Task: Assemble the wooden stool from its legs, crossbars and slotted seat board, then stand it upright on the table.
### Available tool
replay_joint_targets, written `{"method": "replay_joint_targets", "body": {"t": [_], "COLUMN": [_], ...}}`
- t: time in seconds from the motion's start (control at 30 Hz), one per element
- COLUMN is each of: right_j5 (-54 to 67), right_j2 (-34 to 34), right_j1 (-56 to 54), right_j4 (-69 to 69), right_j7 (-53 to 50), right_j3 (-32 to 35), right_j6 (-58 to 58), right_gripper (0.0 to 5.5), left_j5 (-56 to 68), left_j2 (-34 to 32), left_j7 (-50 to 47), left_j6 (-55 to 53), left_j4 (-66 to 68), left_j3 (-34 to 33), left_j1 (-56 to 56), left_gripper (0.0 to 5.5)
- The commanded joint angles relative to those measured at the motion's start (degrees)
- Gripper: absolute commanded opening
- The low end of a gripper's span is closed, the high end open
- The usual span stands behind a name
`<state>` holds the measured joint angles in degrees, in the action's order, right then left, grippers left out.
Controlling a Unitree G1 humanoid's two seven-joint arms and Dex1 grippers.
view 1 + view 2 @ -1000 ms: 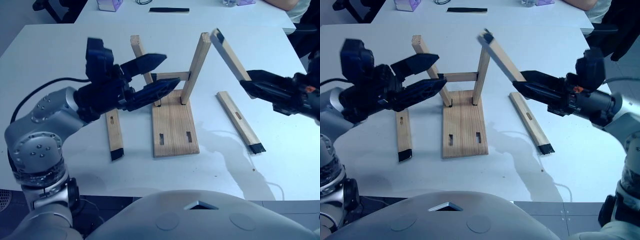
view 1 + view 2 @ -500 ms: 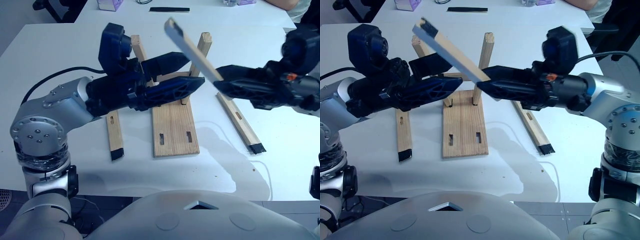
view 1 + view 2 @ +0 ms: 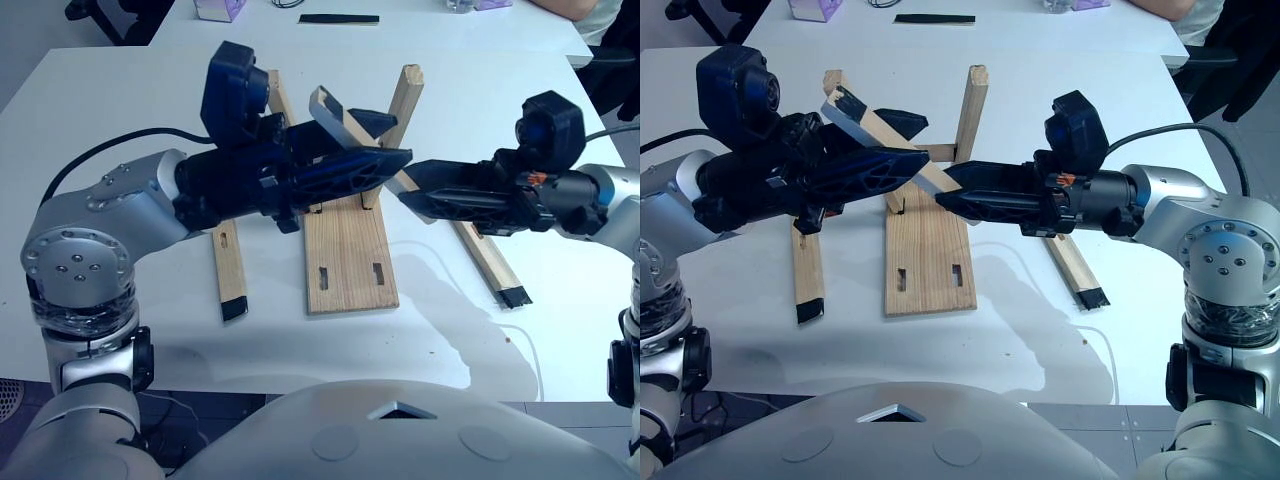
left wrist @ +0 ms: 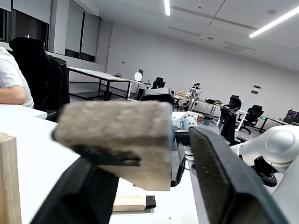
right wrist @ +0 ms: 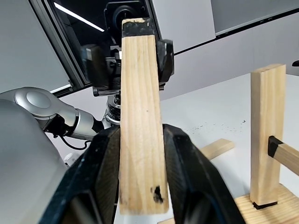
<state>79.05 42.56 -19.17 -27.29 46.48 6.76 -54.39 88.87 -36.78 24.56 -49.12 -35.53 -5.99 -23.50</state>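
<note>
Leg point(image 5: 139, 121) of pale, straight-grained square wood with a black cap on its far end hangs in the air above the seat board point(image 3: 345, 255). The right pincer point(image 3: 955, 188) is clamped on its uncapped end. From there the long axis runs up and away toward the robot's left, so the capped end sits between the fingers of the left pincer point(image 3: 923, 142). Those fingers are spread. In the left wrist view the wood lies against one finger, with a gap to the other.

The right arm carries the leg and the left is placed to take it, so I judge the next move to be a hand-over or a regrip.

The board lies flat on the white table point(image 3: 120, 90), a rectangular plank. Two slots point(image 3: 325, 275) at its near end are unfilled. At the far end two upright legs point(image 3: 400, 120) stand in it, joined by a crossbar point(image 3: 933, 152).

A loose leg point(image 3: 230, 270) lies flat just left of the board. Another spare leg point(image 3: 490, 265) lies to its right. Both have black caps on their near ends.
</note>
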Motion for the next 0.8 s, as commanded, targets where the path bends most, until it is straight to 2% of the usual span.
{"method": "replay_joint_targets", "body": {"t": [0.03,0.13,0.33,0.4,0.43,0.53,0.57,0.8], "right_j5": [-0.9,-1.2,-2.8,-6.7,-8.6,-13.4,-14.8,-20.3], "right_j2": [0.3,0.5,0.9,1.3,1.8,4.0,5.0,7.8], "right_j1": [-0.4,-0.8,-0.6,0.1,0.8,3.6,4.8,15.5], "right_j4": [0.8,1.1,0.2,-0.2,-0.4,-1.3,-1.5,-3.1], "right_j7": [-1.0,-0.8,0.1,-0.4,0.2,3.3,4.3,5.5], "right_j3": [1.1,1.3,1.3,0.3,-0.2,-1.0,-1.1,4.7], "right_j6": [0.1,0.2,0.5,1.4,1.7,2.3,2.4,5.5], "right_gripper": [1.3,1.3,1.3,1.3,1.66,2.15,2.31,2.33], "left_j5": [-3.7,-8.4,-11.8,-12.1,-12.2,-14.2,-15.3,-25.0], "left_j2": [-1.7,-2.4,-3.0,-3.1,-3.3,-4.5,-5.3,-14.6], "left_j7": [3.5,5.0,7.6,8.1,8.4,10.4,11.7,22.6], "left_j6": [-0.6,0.0,1.4,1.6,1.6,2.2,2.6,6.0], "left_j4": [-1.9,-2.7,-2.6,-2.5,-2.4,-2.6,-2.9,0.5], "left_j3": [1.9,3.2,4.0,4.1,4.0,3.6,3.1,-5.3], "left_j1": [1.8,3.0,4.1,4.2,4.2,4.7,5.2,10.8], "left_gripper": [1.76,1.4,1.4,1.4,1.4,1.33,1.33,1.33]}}
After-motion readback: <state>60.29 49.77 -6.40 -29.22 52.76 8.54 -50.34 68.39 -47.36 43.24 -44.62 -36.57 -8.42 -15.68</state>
